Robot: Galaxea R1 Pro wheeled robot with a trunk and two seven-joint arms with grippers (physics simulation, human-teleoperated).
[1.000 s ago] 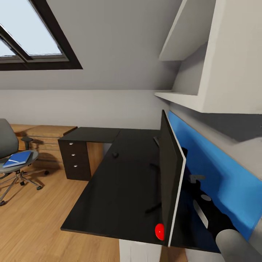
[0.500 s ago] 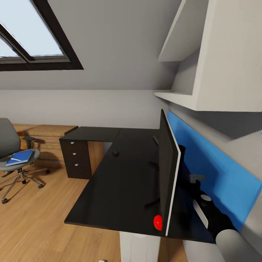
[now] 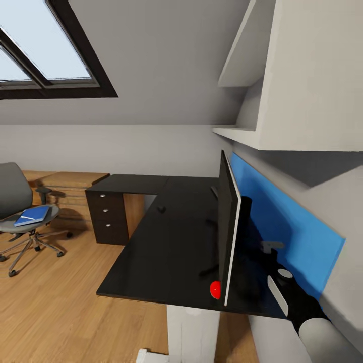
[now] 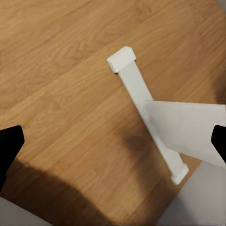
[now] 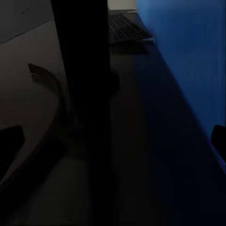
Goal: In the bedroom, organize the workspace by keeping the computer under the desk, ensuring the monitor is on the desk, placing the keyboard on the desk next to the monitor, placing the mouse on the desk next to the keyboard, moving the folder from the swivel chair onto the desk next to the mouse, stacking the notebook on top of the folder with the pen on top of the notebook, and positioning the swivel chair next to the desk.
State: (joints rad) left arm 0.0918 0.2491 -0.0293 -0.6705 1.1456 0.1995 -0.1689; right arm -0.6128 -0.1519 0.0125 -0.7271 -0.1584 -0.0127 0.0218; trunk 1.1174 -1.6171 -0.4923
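Large flat black monitor [image 3: 228,222] upright on the black-topped desk [image 3: 166,247], edge-on, before the bright blue back panel [image 3: 282,222] | right gripper [image 5: 113,141] behind it, fingers spread, holding nothing | left gripper [image 4: 113,141] spread over wood floor [image 4: 61,70] | monitor likely top-heavy, rigid, fragile: grip the side edges, not the screen.

— What sort of place is this?
— An attic home office: a skylight [image 3: 45,60] in the sloped ceiling above the worktop [image 3: 166,242], with a swivel chair [image 3: 20,212] beside it.
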